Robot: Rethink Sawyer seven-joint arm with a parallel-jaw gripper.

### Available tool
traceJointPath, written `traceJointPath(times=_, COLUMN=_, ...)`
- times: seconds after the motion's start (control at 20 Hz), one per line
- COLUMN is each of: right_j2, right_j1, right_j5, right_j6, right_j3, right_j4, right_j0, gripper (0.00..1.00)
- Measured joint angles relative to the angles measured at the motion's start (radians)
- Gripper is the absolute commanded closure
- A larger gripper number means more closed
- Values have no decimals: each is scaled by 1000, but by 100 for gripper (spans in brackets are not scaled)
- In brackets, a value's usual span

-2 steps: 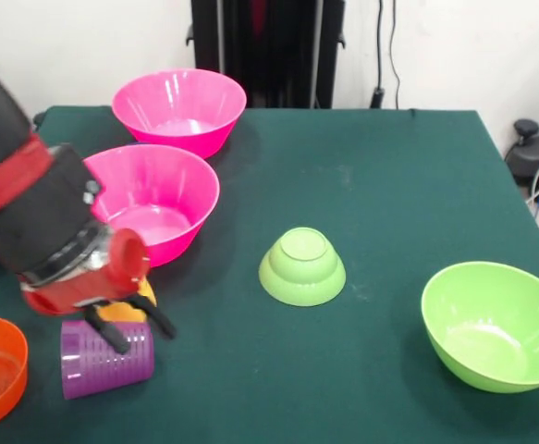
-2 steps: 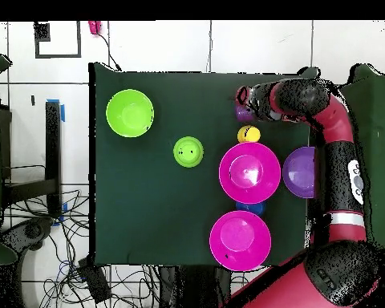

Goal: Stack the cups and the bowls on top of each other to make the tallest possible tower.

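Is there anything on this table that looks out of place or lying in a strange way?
Yes. The small green bowl sits upside down, base up, in the middle of the table, while the pink bowls and the large lime bowl stand mouth up. The purple cup lies on its side under the gripper.

A: Worktop (image 1: 380,185) looks like matt green cloth, felt maybe.

B: Yep, and the pink bowls (image 1: 178,109) are glossy smooth plastic. Purple cup (image 1: 103,363) is see-through ridged plastic.
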Motion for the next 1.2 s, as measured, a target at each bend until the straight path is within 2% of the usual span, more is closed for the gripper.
traceJointPath(times=0.25, right_j2=0, right_j1=15, right_j5=19, right_j6=-83, right_j3=-48, right_j4=0, right_j0=-5, gripper=0)
traceJointPath(times=0.5, right_j2=-5, right_j1=20, right_j5=19, right_j6=-138, right_j3=-55, right_j4=-1, right_j0=-6, gripper=0)
traceJointPath(times=1.2, right_j2=-43, right_j1=1, right_j5=19, right_j6=-147, right_j3=-44, right_j4=-8, right_j0=-49, gripper=0)
